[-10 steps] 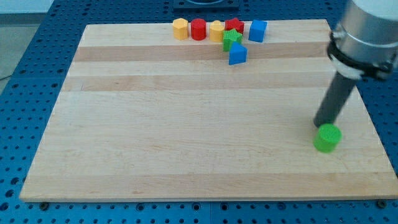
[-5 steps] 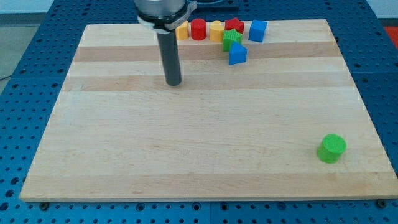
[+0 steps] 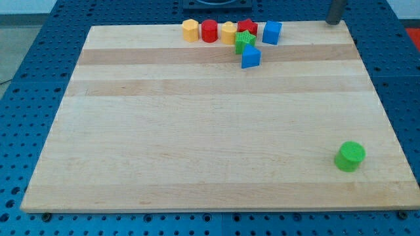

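The tip (image 3: 335, 21) is sitting at 1 o'clock by the board (image 3: 197, 144) edge, touching nothing, no fingers to open. Nearest is the blue cube (image 3: 272, 32), at its 9 o'clock w/ the cluster; green cylinder (image 3: 350, 157) is lying far at 5 o'clock.

A pale wooden board (image 3: 197, 144), built of lengthwise strips with visible grain, lies flat on a blue perforated table (image 3: 39, 78) whose regular holes show on every side. Lighting is even and soft. A grey strip of floor (image 3: 20, 10) appears at the view's top left.
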You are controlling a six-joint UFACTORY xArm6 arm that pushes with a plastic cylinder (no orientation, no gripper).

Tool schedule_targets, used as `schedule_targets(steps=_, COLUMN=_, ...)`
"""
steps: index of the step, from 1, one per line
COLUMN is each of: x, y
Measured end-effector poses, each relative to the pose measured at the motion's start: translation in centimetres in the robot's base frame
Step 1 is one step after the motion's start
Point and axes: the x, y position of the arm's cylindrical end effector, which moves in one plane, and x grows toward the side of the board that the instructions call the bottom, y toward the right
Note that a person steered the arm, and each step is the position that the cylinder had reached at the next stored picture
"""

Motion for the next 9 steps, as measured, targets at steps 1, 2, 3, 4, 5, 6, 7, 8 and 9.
schedule_targets(steps=1, x=2.0, y=-7.3)
schedule_targets(steps=2, x=8.6, y=-13.7)
schedule_targets(steps=3, x=12.0, y=-16.1)
schedule_targets(steps=4, x=7.1, y=-12.1)
schedule_targets(steps=5, x=0.2, y=-11.9)
schedule_targets(steps=6, x=0.2, y=-15.7)
schedule_targets(steps=7, x=4.9, y=-23.7)
schedule_targets(steps=8, x=10.8, y=-29.5)
schedule_targets(steps=9, x=11.5, y=-29.9)
